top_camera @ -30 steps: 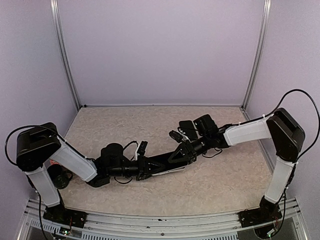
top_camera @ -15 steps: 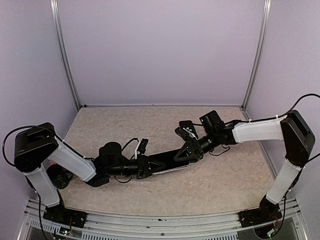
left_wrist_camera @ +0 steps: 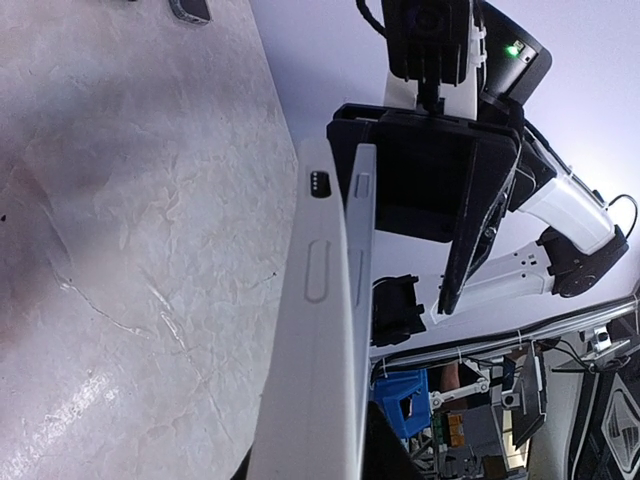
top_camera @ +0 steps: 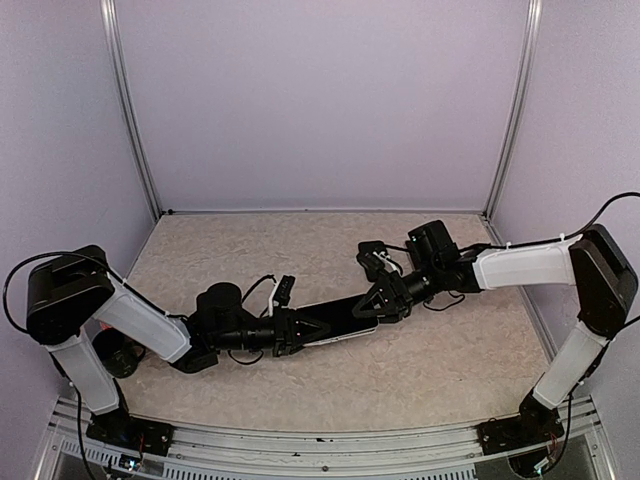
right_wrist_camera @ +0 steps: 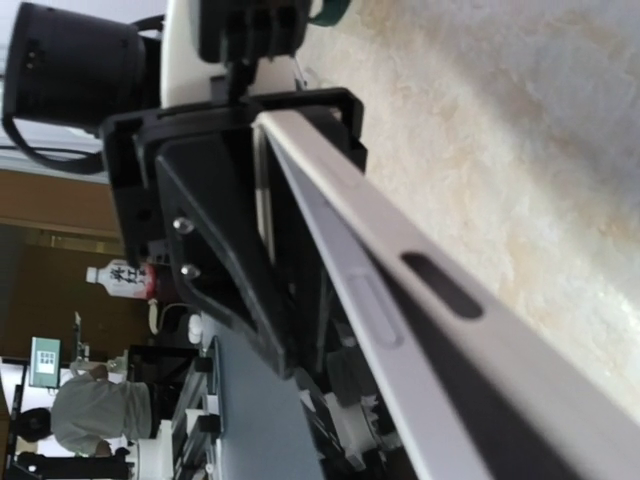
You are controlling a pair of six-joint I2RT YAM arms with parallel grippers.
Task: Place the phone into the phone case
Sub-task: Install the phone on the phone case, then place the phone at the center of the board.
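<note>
White plastic of the phone case (left_wrist_camera: 318, 300) spans the gap between both arms, above the table (top_camera: 300, 250). The left gripper (top_camera: 300, 328) is clamped on one end of the case and the right gripper (top_camera: 385, 300) is part open around the other. The phone (top_camera: 342, 318) lies dark face up in the case, and one long edge appears not fully seated. Current step: seating. Next move, as judged: press the proud edge in evenly, with the opposite end fixed.
</note>
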